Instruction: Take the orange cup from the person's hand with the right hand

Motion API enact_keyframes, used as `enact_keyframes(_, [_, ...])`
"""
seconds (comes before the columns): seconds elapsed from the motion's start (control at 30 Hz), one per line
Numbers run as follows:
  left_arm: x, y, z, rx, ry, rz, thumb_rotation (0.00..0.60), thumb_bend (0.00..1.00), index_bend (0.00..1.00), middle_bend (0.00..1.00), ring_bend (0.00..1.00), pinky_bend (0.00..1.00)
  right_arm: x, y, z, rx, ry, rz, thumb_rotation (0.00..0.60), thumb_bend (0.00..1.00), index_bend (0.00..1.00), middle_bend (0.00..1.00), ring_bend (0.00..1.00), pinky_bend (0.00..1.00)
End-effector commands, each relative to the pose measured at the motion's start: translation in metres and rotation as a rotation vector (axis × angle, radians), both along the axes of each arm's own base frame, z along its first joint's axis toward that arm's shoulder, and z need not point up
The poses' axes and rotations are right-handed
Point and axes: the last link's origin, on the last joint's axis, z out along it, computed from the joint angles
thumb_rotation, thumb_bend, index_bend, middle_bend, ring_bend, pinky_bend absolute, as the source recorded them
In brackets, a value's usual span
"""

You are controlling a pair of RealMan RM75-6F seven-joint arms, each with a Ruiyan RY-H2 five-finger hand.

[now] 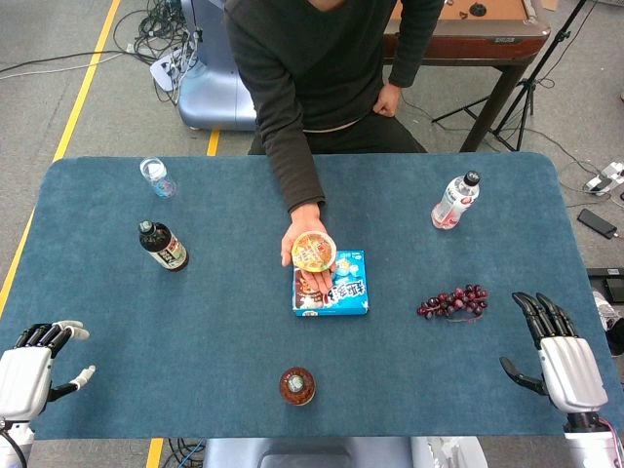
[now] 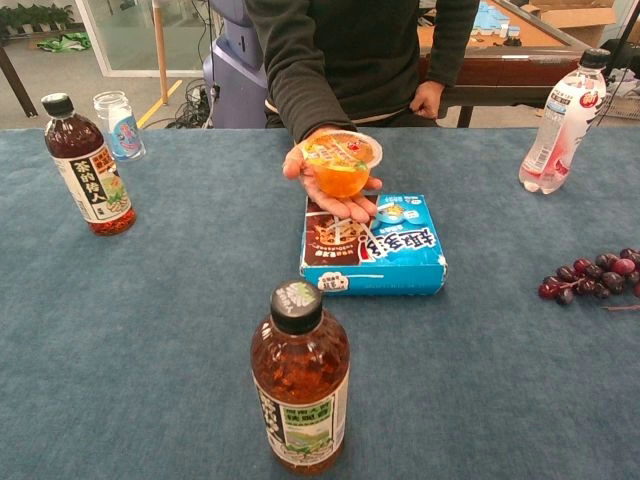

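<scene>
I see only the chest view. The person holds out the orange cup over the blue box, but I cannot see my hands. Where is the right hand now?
Observer: The right hand hovers over the table's near right edge, fingers spread, holding nothing.
Operator: Is anything between it and the orange cup?
Observer: Yes, the grapes lie roughly on that line, closer to the hand.
Operator: And the left hand?
Observer: The left hand hovers over the near left corner, also holding nothing.
</scene>
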Motion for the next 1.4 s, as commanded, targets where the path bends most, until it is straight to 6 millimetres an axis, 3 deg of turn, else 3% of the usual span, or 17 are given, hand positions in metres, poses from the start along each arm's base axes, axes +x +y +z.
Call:
enact_keyframes(0.03, [0.000, 0.000, 0.000, 0.000, 0.000, -0.001, 0.600, 0.17, 0.42, 0.34, 0.29, 0.20, 0.000, 0.000, 0.000, 0.002, 0.000, 0.001, 0.600, 0.21, 0.00, 0.10, 0.00, 0.11])
enact_keyframes(0.47, [0.003, 0.000, 0.001, 0.002, -0.003, -0.012, 0.600, 0.17, 0.42, 0.34, 0.29, 0.20, 0.006, 0.000, 0.000, 0.007, 0.010, 0.030, 0.600, 0.21, 0.00, 0.10, 0.00, 0.11])
enact_keyframes(0.67, [0.002, 0.000, 0.001, -0.001, -0.003, -0.013, 0.600, 0.17, 0.42, 0.34, 0.29, 0.20, 0.020, -0.011, -0.008, 0.054, 0.033, 0.085, 0.600, 0.21, 0.00, 0.10, 0.00, 0.11])
enact_keyframes(1.07, [0.001, -0.004, 0.001, -0.002, -0.004, -0.008, 0.600, 0.17, 0.42, 0.34, 0.29, 0.20, 0.096, -0.057, -0.041, 0.175, 0.088, 0.274, 0.600, 0.21, 0.00, 0.10, 0.00, 0.11])
enact_keyframes(1.4, [-0.002, -0.007, 0.003, 0.004, -0.007, 0.000, 0.600, 0.17, 0.42, 0.34, 0.29, 0.20, 0.152, -0.114, -0.069, 0.272, 0.057, 0.333, 0.600, 0.21, 0.00, 0.10, 0.00, 0.11])
